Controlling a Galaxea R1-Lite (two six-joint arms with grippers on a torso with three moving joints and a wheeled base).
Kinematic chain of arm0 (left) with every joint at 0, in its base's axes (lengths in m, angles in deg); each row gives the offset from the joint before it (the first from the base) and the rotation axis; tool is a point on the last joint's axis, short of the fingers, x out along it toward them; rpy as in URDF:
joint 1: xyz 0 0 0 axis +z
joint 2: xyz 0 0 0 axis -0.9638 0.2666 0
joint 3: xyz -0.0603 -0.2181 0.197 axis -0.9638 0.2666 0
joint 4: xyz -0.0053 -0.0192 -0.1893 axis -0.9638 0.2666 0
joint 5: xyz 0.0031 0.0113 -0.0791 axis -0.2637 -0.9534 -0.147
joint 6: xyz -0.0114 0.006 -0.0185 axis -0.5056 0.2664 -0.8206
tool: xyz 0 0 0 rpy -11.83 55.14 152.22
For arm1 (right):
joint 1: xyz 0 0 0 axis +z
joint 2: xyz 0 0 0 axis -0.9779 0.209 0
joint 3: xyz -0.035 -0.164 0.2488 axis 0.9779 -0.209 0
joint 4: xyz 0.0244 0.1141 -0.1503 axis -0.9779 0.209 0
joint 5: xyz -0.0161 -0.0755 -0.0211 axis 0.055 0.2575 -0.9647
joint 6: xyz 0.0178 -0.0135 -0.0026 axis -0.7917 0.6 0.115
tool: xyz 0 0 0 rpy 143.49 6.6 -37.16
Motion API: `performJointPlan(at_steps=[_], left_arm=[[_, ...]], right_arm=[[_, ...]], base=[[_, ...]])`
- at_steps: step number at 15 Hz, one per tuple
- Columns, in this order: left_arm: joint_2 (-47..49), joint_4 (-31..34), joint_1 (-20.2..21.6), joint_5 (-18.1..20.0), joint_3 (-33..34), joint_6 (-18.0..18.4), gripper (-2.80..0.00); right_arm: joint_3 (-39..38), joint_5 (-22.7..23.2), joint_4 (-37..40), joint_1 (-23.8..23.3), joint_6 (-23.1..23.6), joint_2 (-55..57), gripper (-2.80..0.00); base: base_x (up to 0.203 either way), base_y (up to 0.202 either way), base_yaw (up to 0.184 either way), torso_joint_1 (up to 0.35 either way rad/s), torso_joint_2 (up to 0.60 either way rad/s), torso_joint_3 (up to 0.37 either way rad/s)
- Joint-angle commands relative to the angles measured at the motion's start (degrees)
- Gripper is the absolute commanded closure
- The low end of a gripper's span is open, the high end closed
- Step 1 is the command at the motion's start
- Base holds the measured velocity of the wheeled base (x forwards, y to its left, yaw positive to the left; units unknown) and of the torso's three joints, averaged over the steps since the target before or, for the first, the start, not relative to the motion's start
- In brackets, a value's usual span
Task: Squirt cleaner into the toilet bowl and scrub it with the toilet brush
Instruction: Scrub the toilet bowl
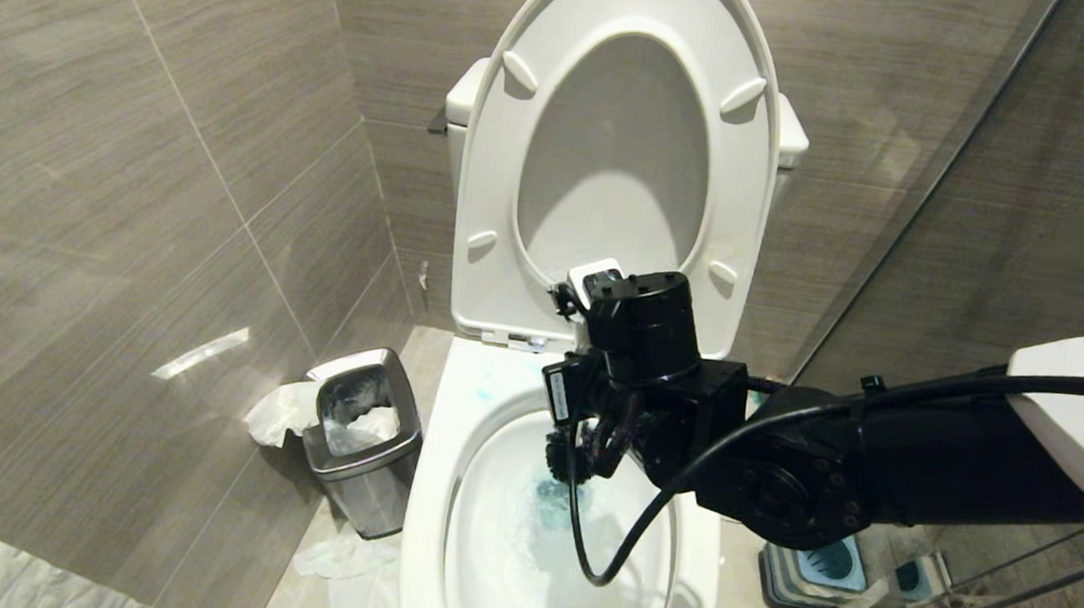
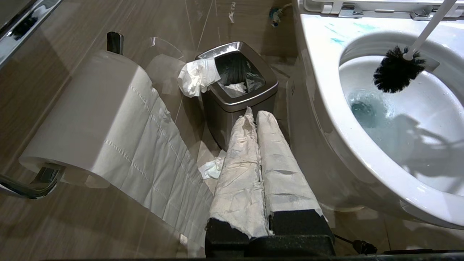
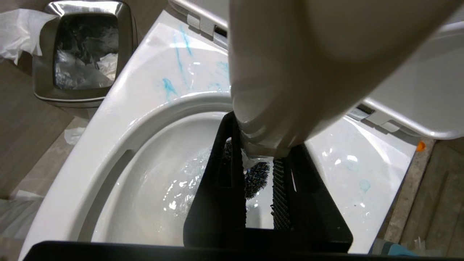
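White ceramic toilet bowl (image 1: 434,487) leaves open basin around the toilet brush (image 2: 398,72), clamped in the right gripper (image 3: 259,188); handle slants up, bristles down above blue-tinted water. Left gripper (image 2: 255,119) closed, near the steel bin (image 2: 239,94).

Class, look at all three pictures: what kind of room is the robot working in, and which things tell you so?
A bathroom or toilet cubicle, most likely. The white toilet bowl with its seat raised, the toilet paper roll on a wall holder, and the steel waste bin against tiled walls show it.

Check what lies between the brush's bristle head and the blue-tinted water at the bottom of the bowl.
Nothing: in the left wrist view the toilet brush hangs above the tinted water, only bare wet toilet bowl wall between.
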State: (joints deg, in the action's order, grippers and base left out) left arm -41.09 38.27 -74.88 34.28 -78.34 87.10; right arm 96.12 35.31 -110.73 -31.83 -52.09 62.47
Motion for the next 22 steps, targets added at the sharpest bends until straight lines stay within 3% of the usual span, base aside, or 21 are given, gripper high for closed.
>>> performJointPlan(at_steps=[1,7,11,16,22], left_arm=[[0.0,0.0,0.0,0.0,0.1,0.0,0.00],[0.0,0.0,0.0,0.0,0.1,0.0,0.00],[0.0,0.0,0.0,0.0,0.1,0.0,0.00],[0.0,0.0,0.0,0.0,0.1,0.0,0.00],[0.0,0.0,0.0,0.0,0.1,0.0,0.00]], right_arm=[[0.7,-0.2,-0.3,0.0,-0.2,2.4,0.00],[6.9,-0.6,-0.6,0.0,-1.8,16.1,0.00],[7.5,-1.5,-0.7,-0.2,-2.3,17.7,0.00],[4.8,-1.5,0.9,0.3,-1.9,6.5,0.00],[0.9,-1.5,10.2,2.4,-2.1,-10.5,0.00]], base=[[0.000,0.000,0.000,0.000,0.00,0.000],[0.000,0.000,0.000,0.000,0.00,0.000],[0.000,0.000,0.000,0.000,0.00,0.000],[0.000,0.000,0.000,0.000,0.00,0.000],[0.000,0.000,0.000,0.000,0.00,0.000]])
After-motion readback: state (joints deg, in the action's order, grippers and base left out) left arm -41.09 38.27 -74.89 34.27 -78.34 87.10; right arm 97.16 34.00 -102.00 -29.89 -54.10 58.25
